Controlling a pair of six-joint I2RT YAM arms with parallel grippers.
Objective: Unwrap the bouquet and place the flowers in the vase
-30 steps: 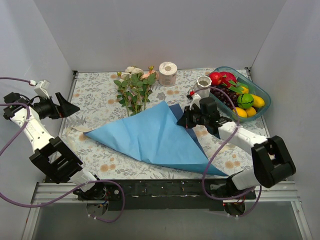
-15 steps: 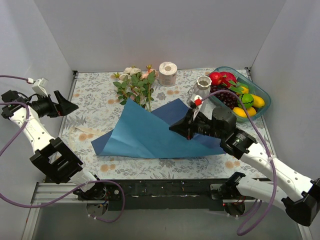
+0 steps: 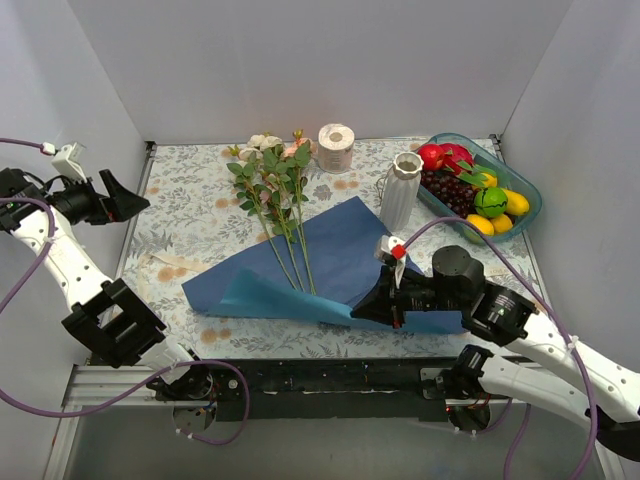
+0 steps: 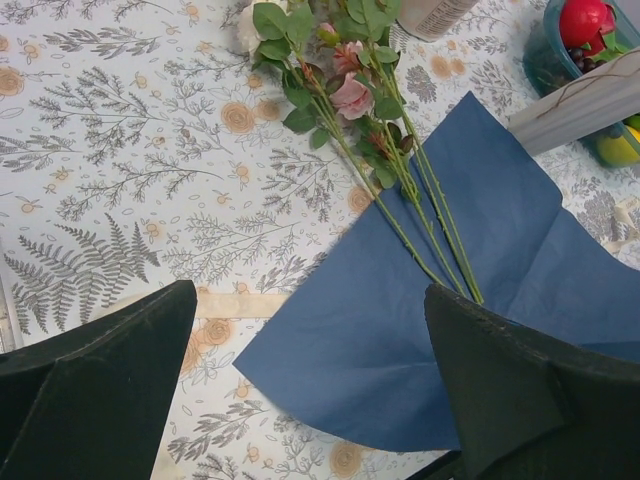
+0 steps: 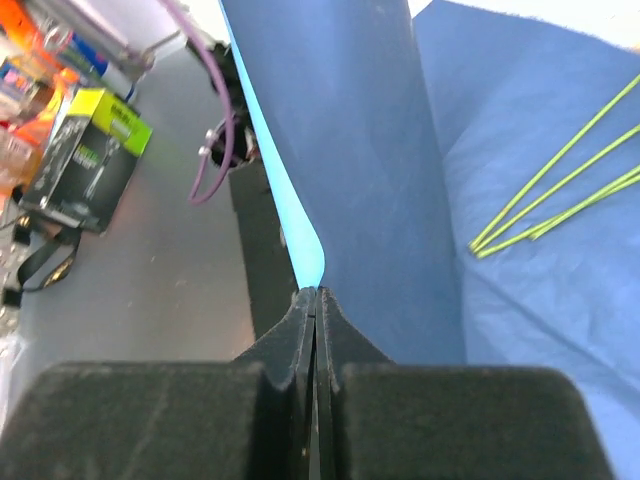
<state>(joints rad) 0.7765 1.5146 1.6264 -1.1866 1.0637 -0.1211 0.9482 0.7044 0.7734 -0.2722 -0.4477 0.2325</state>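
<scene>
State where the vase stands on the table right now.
In the top external view, the vase stands upright toward the back right of the table, just left of the teal fruit basket and right of the toilet-paper roll.

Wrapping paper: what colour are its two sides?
The paper: dark blue, lighter blue underside; top external view best.

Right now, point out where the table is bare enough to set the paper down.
Bare: the far-left table, left of the flowers, and the near-left strip in front of the blue paper. Crowded: the far right, with vase, roll and fruit basket.
</scene>
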